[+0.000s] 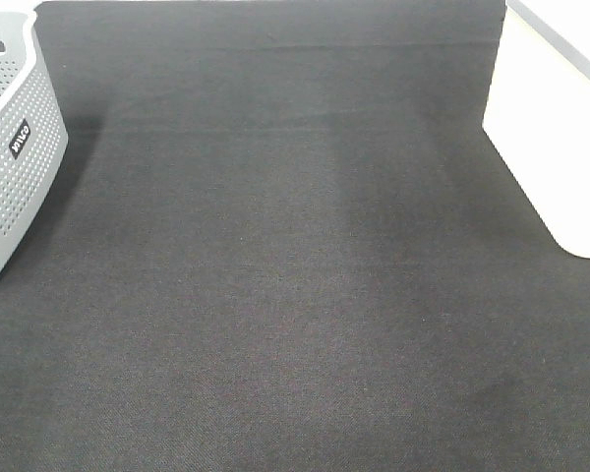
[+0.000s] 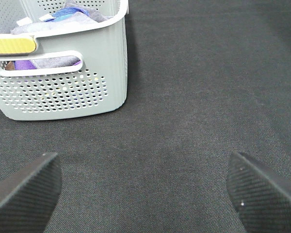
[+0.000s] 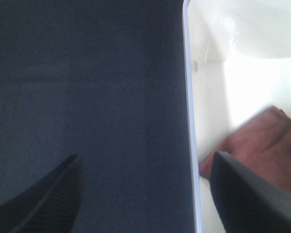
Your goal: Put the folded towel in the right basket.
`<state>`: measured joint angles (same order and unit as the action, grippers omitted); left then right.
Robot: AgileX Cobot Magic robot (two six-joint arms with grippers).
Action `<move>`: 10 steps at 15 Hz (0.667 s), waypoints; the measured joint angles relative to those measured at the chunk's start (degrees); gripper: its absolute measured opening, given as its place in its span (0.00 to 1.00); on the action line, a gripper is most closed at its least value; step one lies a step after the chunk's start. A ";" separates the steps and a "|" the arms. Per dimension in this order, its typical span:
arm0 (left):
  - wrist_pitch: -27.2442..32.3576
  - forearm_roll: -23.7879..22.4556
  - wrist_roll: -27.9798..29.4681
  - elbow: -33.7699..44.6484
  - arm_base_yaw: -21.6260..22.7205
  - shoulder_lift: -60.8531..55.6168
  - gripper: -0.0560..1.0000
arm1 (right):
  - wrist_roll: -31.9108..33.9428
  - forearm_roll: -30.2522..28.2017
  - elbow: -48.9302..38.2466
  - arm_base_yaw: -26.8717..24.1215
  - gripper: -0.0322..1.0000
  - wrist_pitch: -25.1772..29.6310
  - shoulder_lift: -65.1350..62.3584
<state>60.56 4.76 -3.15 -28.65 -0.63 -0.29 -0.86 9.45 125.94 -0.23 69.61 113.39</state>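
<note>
Right gripper: jaws wide apart, nothing in them. It straddles the rim of the right basket. One of its fingers is over the desk, the other over the basket's inside. Open above the basket fits the place step: the towel rests under its own weight, nothing pinching it.

Towel: reddish-brown, inside the right basket, near the desk-side wall. It is partly hidden behind the basket-side finger. No contact with the gripper that I can make out. It's blurred and cut off by the frame edge, so I can't confirm the fold. The visible edge runs at a slant to the basket wall, so it sits skewed, not squared up. Long axis: can't tell, too little shows. The high view shows only the basket's outer wall, no towel.

Left gripper: also apart, empty, over bare desk. It faces the left basket and is well apart from it. That grey perforated basket holds other cloths in purple, blue and grey. Probably parked clear of the right arm's work.

Neither arm shows in the high view.

Status guess: towel is in, task effectively done, only the retract is left. Low risk. The basket-side finger could catch the rim on a sideways pull, so lift first.
</note>
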 joint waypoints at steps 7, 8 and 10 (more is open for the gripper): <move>0.00 0.00 0.00 0.00 0.00 0.00 0.88 | 0.29 -4.30 -29.56 0.00 0.70 -0.06 -20.74; 0.00 0.00 0.00 0.00 0.00 0.00 0.88 | 0.29 -4.30 -34.78 0.00 0.70 -0.11 -24.29; 0.00 0.00 0.00 0.00 0.00 0.00 0.88 | 0.29 -4.41 -48.70 0.00 0.70 -0.11 -34.49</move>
<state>60.56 4.76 -3.15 -28.65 -0.63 -0.29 -0.57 5.04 77.23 -0.23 69.50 78.90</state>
